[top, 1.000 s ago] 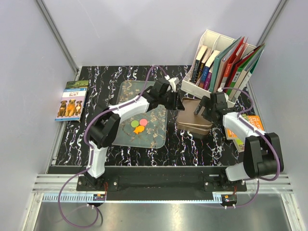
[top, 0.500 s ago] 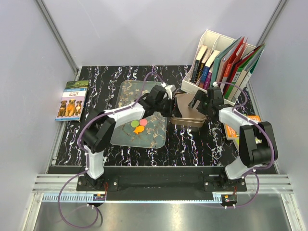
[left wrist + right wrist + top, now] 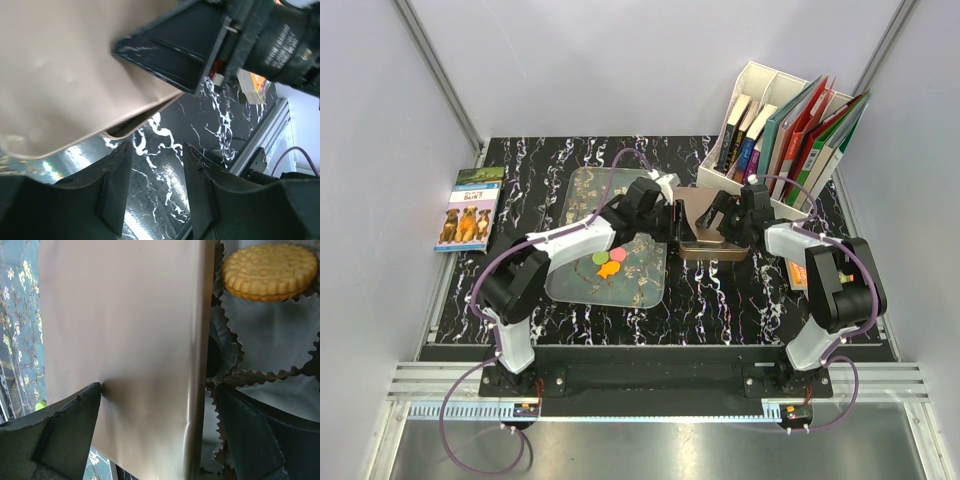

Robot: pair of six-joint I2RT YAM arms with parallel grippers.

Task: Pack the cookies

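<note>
Small green (image 3: 599,257) and pink (image 3: 617,254) discs and an orange (image 3: 609,268) fish shape lie on the glass tray (image 3: 590,195). A beige tin (image 3: 718,247) stands to the tray's right, its lid (image 3: 701,212) tilted up. My left gripper (image 3: 672,222) is open and empty just under the lid's left edge (image 3: 75,75). My right gripper (image 3: 725,215) is open astride the raised lid (image 3: 125,340); one fingertip (image 3: 80,410) touches its face. White paper cups (image 3: 270,335) line the tin, and one holds a round sandwich biscuit (image 3: 270,271).
A white rack of books (image 3: 785,135) stands behind the tin. A book with dogs on its cover (image 3: 468,208) lies at the far left. Another book (image 3: 840,262) lies at the right under the right arm.
Both grippers have shifted a little on either side of the tin. The lid, flat on the tin a second ago, now stands tilted up, with the paper cups showing beneath.
</note>
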